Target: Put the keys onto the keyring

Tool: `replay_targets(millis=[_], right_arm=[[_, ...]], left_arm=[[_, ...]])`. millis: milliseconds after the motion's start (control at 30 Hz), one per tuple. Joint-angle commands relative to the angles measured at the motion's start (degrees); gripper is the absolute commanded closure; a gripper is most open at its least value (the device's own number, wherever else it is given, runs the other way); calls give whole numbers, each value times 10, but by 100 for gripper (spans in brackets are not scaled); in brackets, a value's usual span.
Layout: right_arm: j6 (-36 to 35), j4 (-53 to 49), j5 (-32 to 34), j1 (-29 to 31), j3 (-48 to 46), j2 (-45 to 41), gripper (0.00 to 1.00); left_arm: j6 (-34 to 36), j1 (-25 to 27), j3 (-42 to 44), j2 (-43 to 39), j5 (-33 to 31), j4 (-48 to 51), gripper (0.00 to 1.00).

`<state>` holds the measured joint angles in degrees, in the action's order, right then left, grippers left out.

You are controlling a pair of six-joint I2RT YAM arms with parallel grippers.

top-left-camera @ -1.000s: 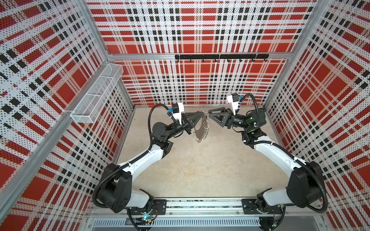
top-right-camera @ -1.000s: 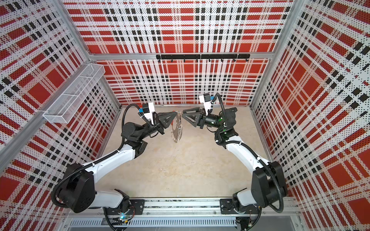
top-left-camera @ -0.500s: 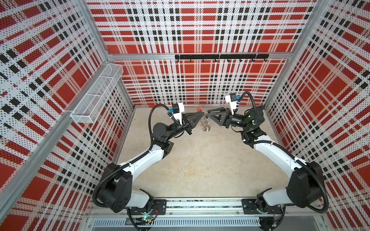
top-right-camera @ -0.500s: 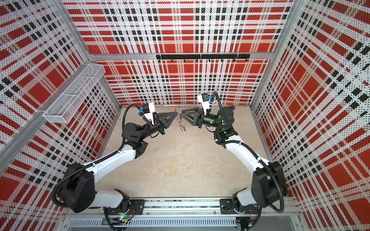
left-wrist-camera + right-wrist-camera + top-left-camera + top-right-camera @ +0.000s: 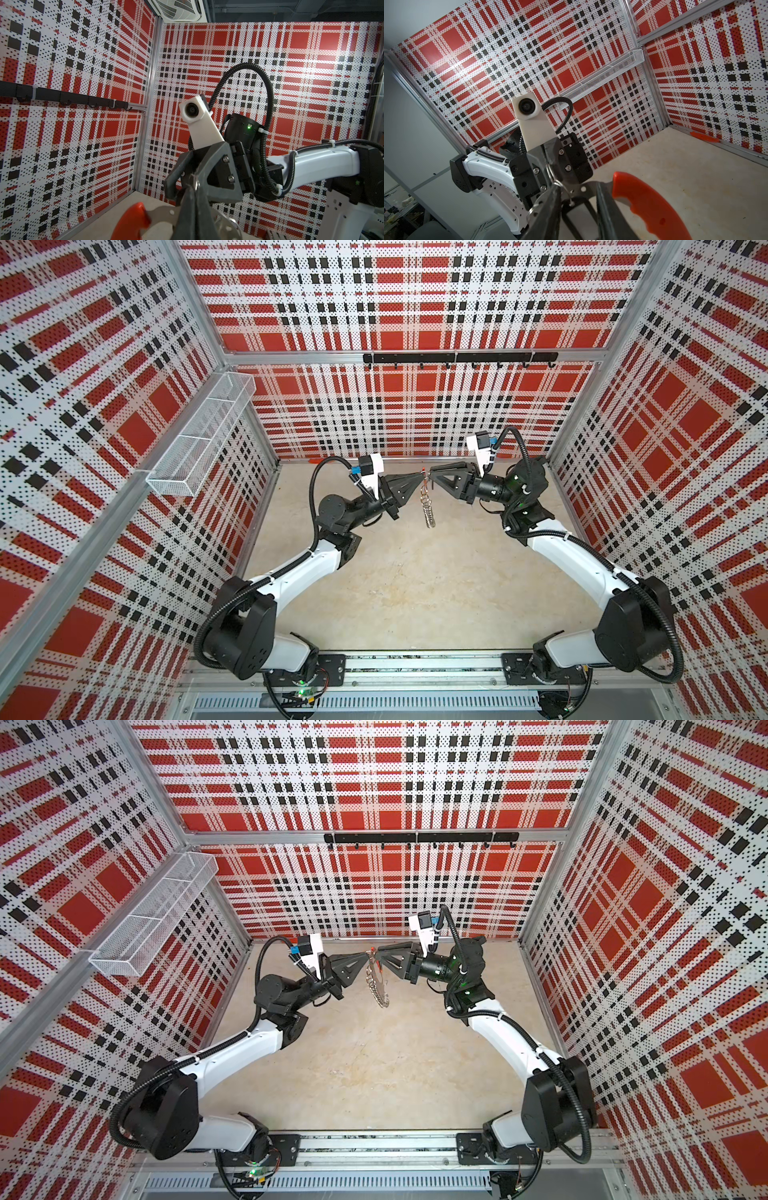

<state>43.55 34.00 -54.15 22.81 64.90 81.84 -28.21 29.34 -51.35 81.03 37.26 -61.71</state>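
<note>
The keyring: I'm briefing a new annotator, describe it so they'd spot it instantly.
Over the beige floor by the back wall, the left gripper and right gripper nearly meet. The keyring hangs there from the left gripper: the only dangling thing, a flat grey crescent with a red segment and small silver rings along its rim.

In both top views the keyring (image 5: 428, 506) hangs at the centre of the frame, above the table (image 5: 415, 593). Its upper end lies between the left gripper (image 5: 421, 478) on its left and the right gripper (image 5: 433, 475) on its right. A wire basket (image 5: 199, 435) sits on the side wall at upper left. A hook rail (image 5: 459, 358) crosses the back wall at upper centre, behind the 2 grippers.
</note>
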Motion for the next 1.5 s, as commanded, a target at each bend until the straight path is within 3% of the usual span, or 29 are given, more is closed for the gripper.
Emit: replay_targets(millis=[0,133,500,1333,1367,1467], right_arm=[[-5,4,-2,2,16,-15,71],[-10,2,-6,4,15,-19,75],[-28,-23,-3,5,4,-20,100],[-32,-38,-14,39,6,-5,100],[-30,-38,-17,39,7,-3,97],[-26,-42,-18,39,11,-4,74]], left_arm=[[2,2,-6,2,4,-29,100],[0,2,-7,4,6,-29,100],[0,2,-9,4,-8,-57,100],[-17,21,-6,39,-6,-143,100],[-19,21,-6,40,-5,-146,100],[-26,20,-3,41,0,-155,100]])
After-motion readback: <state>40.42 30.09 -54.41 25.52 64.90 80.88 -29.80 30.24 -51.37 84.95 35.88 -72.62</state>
